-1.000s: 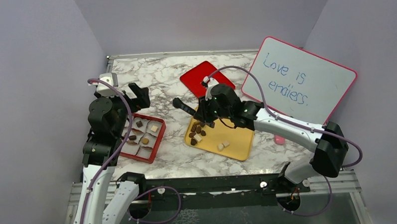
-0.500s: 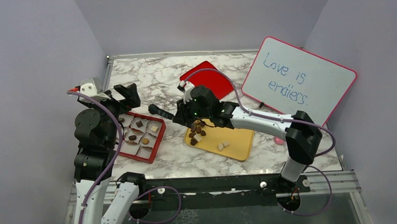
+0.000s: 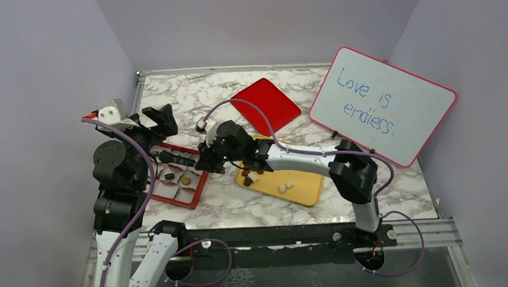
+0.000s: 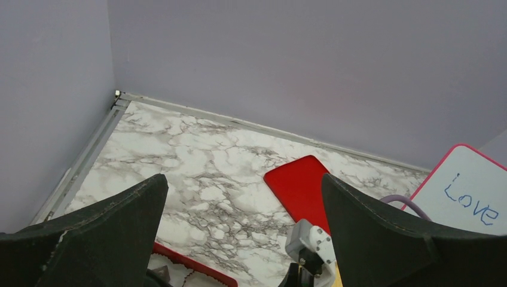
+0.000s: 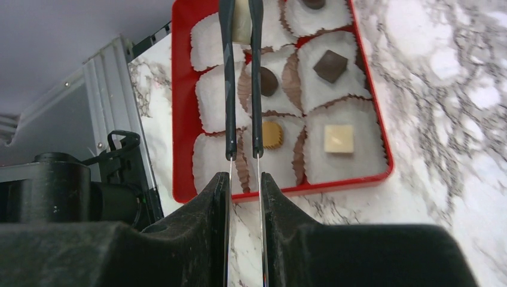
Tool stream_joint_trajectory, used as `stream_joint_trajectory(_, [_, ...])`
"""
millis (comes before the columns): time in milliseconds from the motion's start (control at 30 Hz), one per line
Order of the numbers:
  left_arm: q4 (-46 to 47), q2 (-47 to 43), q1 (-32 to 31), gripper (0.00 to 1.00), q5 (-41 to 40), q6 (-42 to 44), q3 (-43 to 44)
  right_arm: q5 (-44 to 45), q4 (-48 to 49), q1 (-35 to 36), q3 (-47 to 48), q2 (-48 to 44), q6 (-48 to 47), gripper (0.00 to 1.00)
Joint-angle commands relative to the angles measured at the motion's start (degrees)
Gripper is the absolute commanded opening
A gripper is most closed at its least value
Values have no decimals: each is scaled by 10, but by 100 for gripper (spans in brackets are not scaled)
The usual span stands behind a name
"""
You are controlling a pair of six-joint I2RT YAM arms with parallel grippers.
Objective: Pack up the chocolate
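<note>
While the left pincer gapes, the right pincer grips a cream chocolate.

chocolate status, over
Right gripper shut on a cream-white chocolate, above the red box. Left gripper open, raised clear. More chocolate on the yellow tray. Nothing in the way.

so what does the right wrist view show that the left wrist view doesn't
Only the right wrist view: the right jaws shut on a cream chocolate over the red box, and in its paper cups a dark square, a dark oval, a tan round and a white square, among others. Only the left wrist view: the left jaws wide open and empty, the flat red lid, the whiteboard and the back wall. Both: the marble table and the red box, only a corner of it in the left view.
</note>
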Motion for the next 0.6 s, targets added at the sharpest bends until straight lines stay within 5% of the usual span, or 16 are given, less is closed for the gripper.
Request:
stream_joint_trajectory(0, [18, 1, -3, 99, -16, 7, 14, -27, 52, 20, 47, 41, -40, 20])
stream_joint_trajectory(567, [18, 0, -7, 99, -20, 12, 11, 37, 24, 55, 191, 195, -124, 21])
